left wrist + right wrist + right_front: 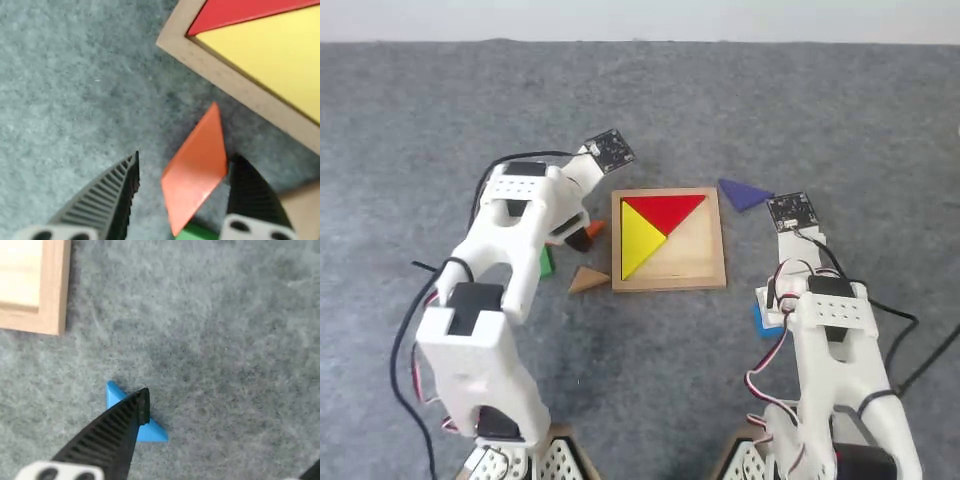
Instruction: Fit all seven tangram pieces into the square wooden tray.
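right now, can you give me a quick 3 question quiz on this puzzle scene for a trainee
1. True or false: the orange piece lies inside the tray.
2. How many pieces lie in the tray? A one, B two, C four.
3. Fill in: one finger of the right gripper covers part of the ___ piece.

Key: 1 false; 2 B; 3 blue piece.

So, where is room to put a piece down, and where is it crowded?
Free: the tray's bare half beside the yellow triangle and red triangle; the mat between tray and arm bases. Crowded: left of the tray, where the left gripper straddles the orange piece by the green piece and tan triangle.
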